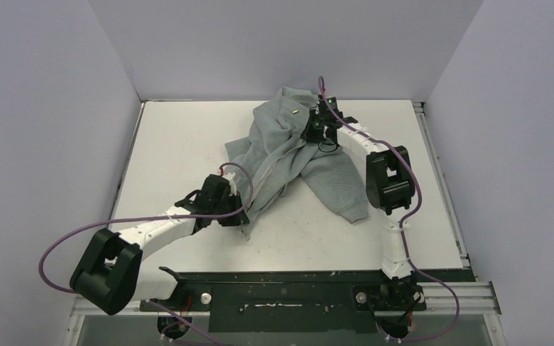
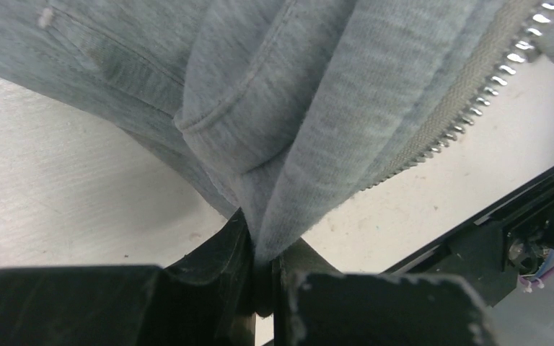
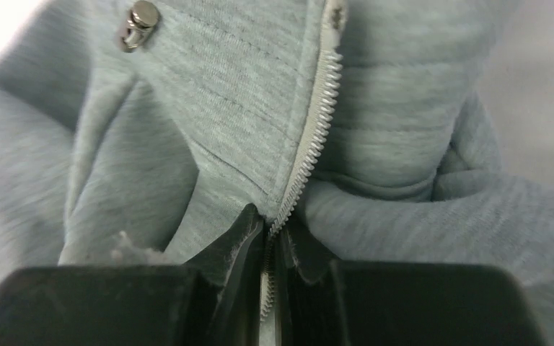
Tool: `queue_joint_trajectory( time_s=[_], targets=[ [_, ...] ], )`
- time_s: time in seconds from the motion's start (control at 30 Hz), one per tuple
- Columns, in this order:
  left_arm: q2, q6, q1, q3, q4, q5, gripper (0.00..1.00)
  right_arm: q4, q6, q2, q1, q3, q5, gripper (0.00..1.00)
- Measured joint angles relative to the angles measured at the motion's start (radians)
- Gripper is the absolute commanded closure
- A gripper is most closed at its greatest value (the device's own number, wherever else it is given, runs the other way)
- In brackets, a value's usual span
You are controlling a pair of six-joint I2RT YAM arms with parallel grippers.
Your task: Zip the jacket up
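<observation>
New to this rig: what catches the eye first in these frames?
A crumpled light heather-grey sweatshirt-fabric jacket sprawls across the far middle of the white table, pulled between both arms. The left fingers are shut on its near edge. The right fingers are shut on the pale zipper at the far end.

jacket [image 1: 332, 180] lying far-centre on table [image 1: 180, 144], left tool [image 1: 245, 222] at its near edge, right tool [image 1: 316, 122] at its far end
</observation>
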Motion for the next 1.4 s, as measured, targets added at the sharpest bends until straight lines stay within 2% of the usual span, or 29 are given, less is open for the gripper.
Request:
queue_joint_trajectory(
  time_s=[0.23, 0.33, 0.43, 0.5, 0.57, 0.73, 0.9, 1.03, 1.17, 1.4],
  targets=[
    [0.174, -0.031, -0.043, -0.002, 0.119, 0.002, 1.00, 0.004, -0.039, 0.025, 0.029, -0.001, 0.089, 0.99],
    [0.177, -0.035, -0.059, -0.003, 0.133, -0.003, 0.97, 0.024, -0.044, 0.014, 0.020, -0.023, 0.077, 0.87],
    [0.153, -0.034, -0.063, -0.002, 0.113, -0.018, 0.70, 0.027, -0.043, -0.019, 0.002, -0.035, 0.047, 0.65],
    [0.108, -0.024, -0.065, -0.001, 0.075, -0.029, 0.54, 0.029, -0.038, -0.064, -0.018, -0.044, 0.029, 0.48],
    [0.044, -0.018, -0.066, 0.010, 0.019, -0.043, 0.45, 0.032, -0.034, -0.124, -0.042, -0.054, 0.018, 0.38],
    [-0.083, -0.006, -0.064, 0.084, -0.079, -0.060, 0.35, 0.088, -0.029, -0.365, -0.094, -0.161, -0.013, 0.30],
    [-0.172, 0.017, -0.045, 0.156, -0.143, -0.060, 0.21, 0.169, -0.029, -0.596, -0.090, -0.373, -0.048, 0.25],
    [-0.216, 0.039, -0.027, 0.165, -0.157, -0.051, 0.20, 0.187, -0.026, -0.702, -0.083, -0.562, -0.097, 0.23],
    [-0.206, 0.050, -0.025, 0.153, -0.124, 0.028, 0.20, 0.175, -0.026, -0.739, -0.082, -0.717, -0.148, 0.23],
    [-0.146, 0.062, -0.122, 0.138, -0.112, 0.031, 0.30, 0.161, 0.006, -0.909, -0.082, -0.979, -0.178, 0.23]
  ],
)
